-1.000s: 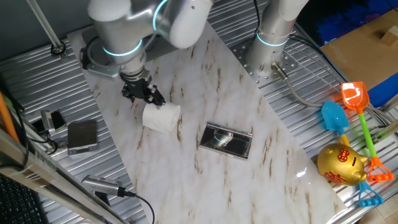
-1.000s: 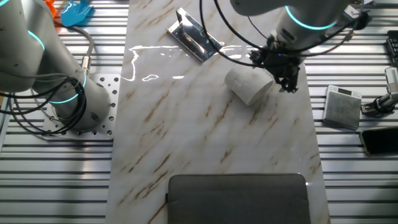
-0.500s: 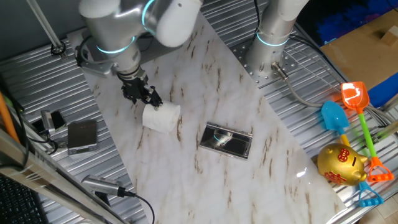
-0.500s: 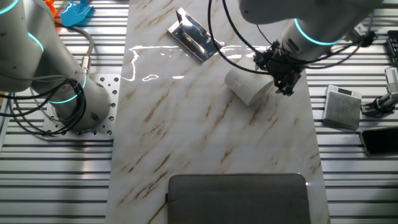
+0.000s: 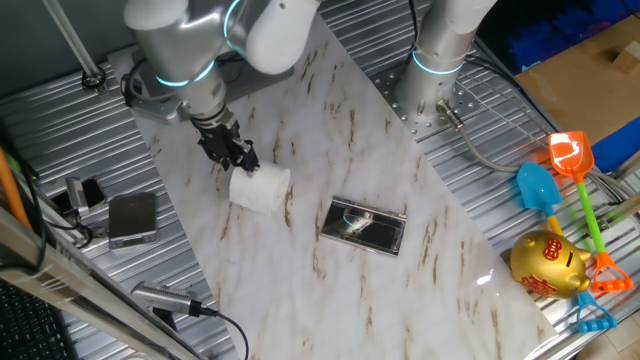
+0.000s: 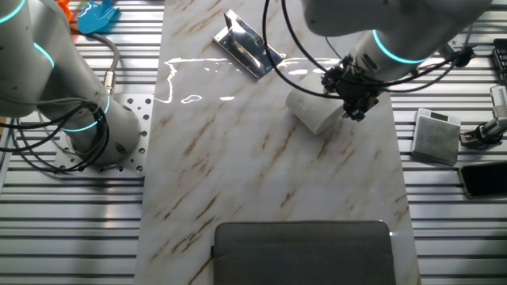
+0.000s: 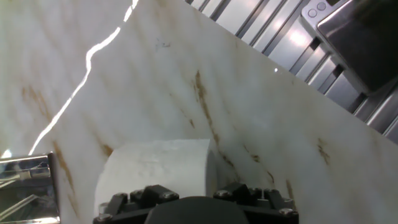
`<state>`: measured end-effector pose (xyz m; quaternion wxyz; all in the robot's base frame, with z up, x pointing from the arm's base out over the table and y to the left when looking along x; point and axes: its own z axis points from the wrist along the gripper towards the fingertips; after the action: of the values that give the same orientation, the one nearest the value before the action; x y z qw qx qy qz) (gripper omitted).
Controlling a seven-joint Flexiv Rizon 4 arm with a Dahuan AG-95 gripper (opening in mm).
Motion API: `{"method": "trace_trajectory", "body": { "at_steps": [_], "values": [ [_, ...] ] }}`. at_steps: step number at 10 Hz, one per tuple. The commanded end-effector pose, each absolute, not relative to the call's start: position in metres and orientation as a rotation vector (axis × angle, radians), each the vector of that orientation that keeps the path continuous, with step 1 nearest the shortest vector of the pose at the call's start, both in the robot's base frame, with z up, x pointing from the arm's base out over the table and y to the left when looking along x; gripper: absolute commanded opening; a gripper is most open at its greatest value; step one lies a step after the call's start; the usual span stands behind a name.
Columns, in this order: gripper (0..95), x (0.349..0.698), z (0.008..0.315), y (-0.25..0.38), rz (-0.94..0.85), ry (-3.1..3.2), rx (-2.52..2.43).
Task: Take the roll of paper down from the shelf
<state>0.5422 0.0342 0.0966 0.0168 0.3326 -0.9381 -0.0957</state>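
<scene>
The roll of paper (image 5: 260, 188) lies on its side on the marble tabletop, off the shelf. The shelf (image 5: 364, 226) is the small stand with a mirror-like top, a short way to the roll's right, and nothing is on it. My gripper (image 5: 232, 158) hangs just beyond the roll's upper-left end, open, with nothing between its fingers. From the other side, the gripper (image 6: 353, 106) is at the right edge of the roll (image 6: 315, 111), and the shelf (image 6: 247, 46) is further back. In the hand view the roll (image 7: 152, 168) lies just ahead of the gripper (image 7: 196, 208), with the shelf (image 7: 25, 186) at the lower left.
A small grey box (image 5: 132, 218) with cables sits on the ribbed metal left of the marble. A second arm's base (image 5: 437, 80) stands at the back. Plastic toys (image 5: 560, 190) and a gold piggy bank (image 5: 548, 262) lie at the right. A dark flat plate (image 6: 301, 253) lies at one end of the marble.
My gripper has barely moved. The roll and the shelf have not moved.
</scene>
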Motion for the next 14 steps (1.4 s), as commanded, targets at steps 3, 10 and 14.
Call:
{"method": "trace_trajectory", "body": {
  "at_steps": [3, 10, 14],
  "values": [
    [57.0, 0.5434, 0.099, 0.0284, -0.322, -2.895, 1.043],
    [19.0, 0.5428, 0.1002, 0.025, -0.366, -2.897, 1.013],
    [19.0, 0.5428, 0.0981, 0.0253, -0.447, -2.899, 1.039]
  ]
}}
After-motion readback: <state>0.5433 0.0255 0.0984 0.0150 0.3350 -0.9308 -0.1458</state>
